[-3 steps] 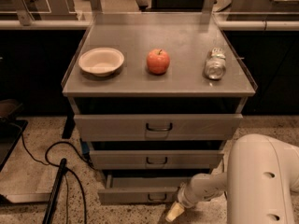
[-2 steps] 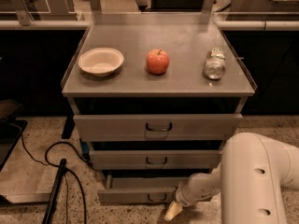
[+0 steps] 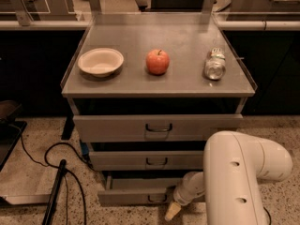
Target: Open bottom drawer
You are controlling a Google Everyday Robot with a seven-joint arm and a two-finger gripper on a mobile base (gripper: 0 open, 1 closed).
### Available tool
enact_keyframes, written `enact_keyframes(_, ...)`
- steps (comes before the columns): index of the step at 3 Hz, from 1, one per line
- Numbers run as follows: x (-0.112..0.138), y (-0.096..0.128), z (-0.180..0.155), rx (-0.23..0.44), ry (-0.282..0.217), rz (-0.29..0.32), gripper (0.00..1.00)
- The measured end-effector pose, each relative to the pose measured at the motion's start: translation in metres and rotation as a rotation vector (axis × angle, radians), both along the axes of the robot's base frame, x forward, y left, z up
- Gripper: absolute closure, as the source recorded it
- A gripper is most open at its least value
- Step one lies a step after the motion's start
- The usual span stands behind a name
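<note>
The grey metal cabinet has three drawer fronts. The bottom drawer [image 3: 129,197] is the narrowest, with a small dark loop handle [image 3: 156,198] at its centre, and it stands pulled out a little from the cabinet. My gripper [image 3: 171,212] is at the end of the white arm [image 3: 243,172], low in front of the bottom drawer, just right of and below its handle. Only one pale fingertip shows, near the floor.
On the cabinet top [image 3: 187,81] stand a white bowl [image 3: 100,62], a red apple [image 3: 158,61] and a crushed can [image 3: 215,64]. The middle drawer [image 3: 145,160] and top drawer [image 3: 157,127] sit above. Black cables [image 3: 56,172] lie on the floor at left.
The white arm has shifted slightly left and now fills more of the lower right; the gripper stays by the bottom drawer's handle.
</note>
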State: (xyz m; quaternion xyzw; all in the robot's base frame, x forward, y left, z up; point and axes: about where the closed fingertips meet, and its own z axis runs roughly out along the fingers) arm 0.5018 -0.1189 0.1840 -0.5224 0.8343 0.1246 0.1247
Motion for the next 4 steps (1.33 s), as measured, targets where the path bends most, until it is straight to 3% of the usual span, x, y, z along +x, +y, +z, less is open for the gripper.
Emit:
enact_keyframes(1,-0.010,-0.006,-0.005,-0.031,0.049,0.027,0.00)
enact_keyframes(2,-0.042,-0.025,0.019,-0.046,0.120,-0.050,0.00)
enact_keyframes(4,-0.033,-0.027,0.015,-0.060,0.093,-0.060,0.00)
